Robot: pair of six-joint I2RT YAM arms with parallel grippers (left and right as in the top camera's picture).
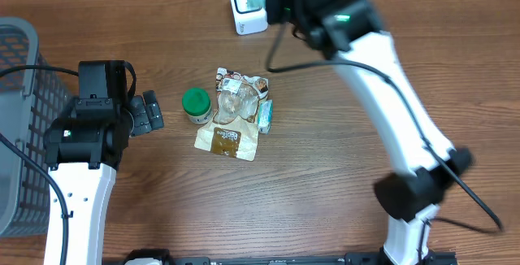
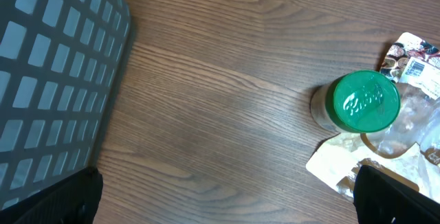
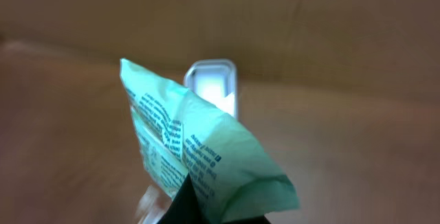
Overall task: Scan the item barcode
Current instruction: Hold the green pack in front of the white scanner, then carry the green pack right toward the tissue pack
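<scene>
Overhead, the right arm reaches to 12 o'clock on the wooden tabletop [image 1: 309, 200], where its right tool [image 3: 210, 210] is clenched on the lower edge of a mint-green packet [image 3: 199, 155]. The packet is held in the air directly in front of the white barcode scanner [image 1: 246, 9]. In the right wrist view the packet's printed face fills the centre, and the scanner's lit window [image 3: 214, 86] shows just behind its upper edge, at 12 o'clock from the packet. The left tool [image 1: 146, 112] hangs released above bare wood at 9 o'clock, its fingers [image 2: 62, 200] spread wide and holding nothing. A grey mesh basket [image 1: 20, 110] stands at the far 9 o'clock edge of the tabletop, beside the left arm. Near the centre lie the remaining goods: a green-lidded jar [image 1: 196, 105] stands upright, touching the 9 o'clock side of two overlapping snack pouches [image 1: 231, 123], and a small teal packet [image 1: 265, 115] lies at their 3 o'clock side. From the left wrist view the jar lid sits at 3 o'clock, well apart from the basket wall at 9 o'clock.
</scene>
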